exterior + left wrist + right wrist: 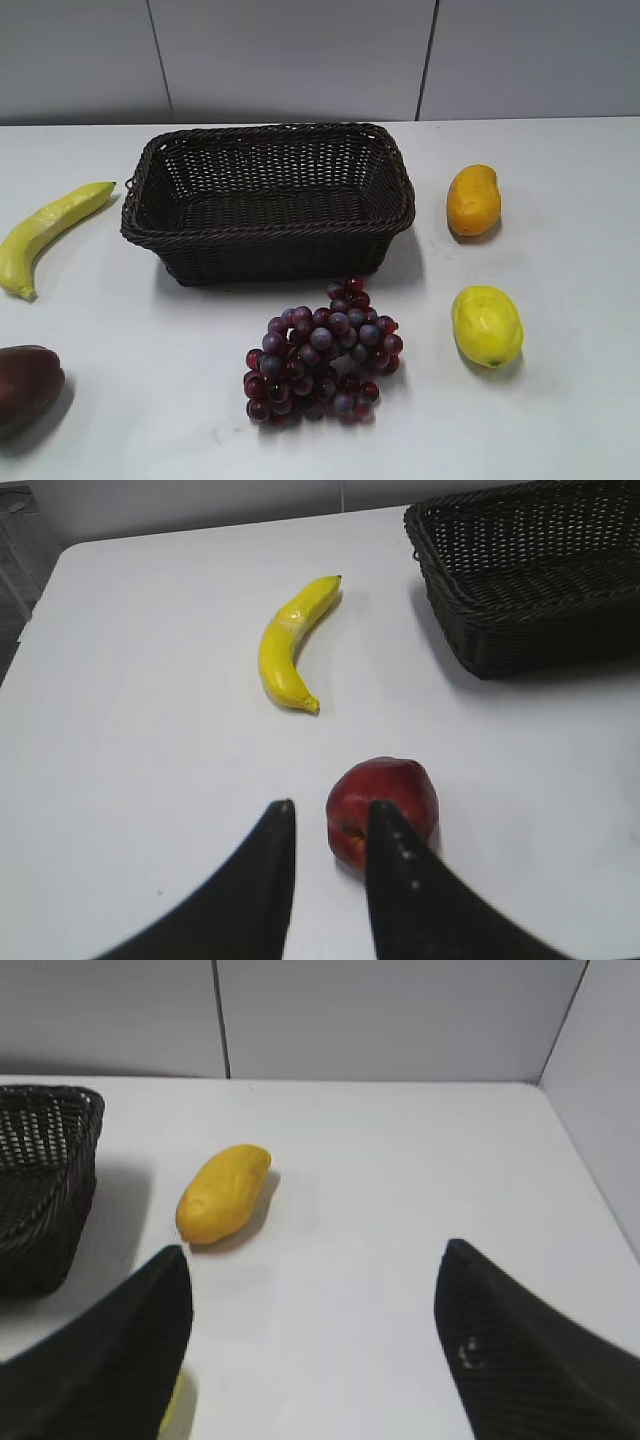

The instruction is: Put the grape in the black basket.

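The grape [320,355], a bunch of dark red-purple berries, lies on the white table just in front of the black basket [270,228]. The basket is empty and stands at the middle back. It also shows in the left wrist view [540,630] and in the right wrist view [40,1190]. Neither gripper shows in the exterior view. My left gripper [330,810] is narrowly open and empty, high over the table. My right gripper [315,1255] is wide open and empty over bare table. The grape is out of both wrist views.
A banana [50,230] [290,645] lies left of the basket. A dark red fruit [25,385] [395,795] sits just beyond my left gripper's right finger. An orange mango [473,200] [222,1192] and a yellow fruit [487,325] lie right of the basket.
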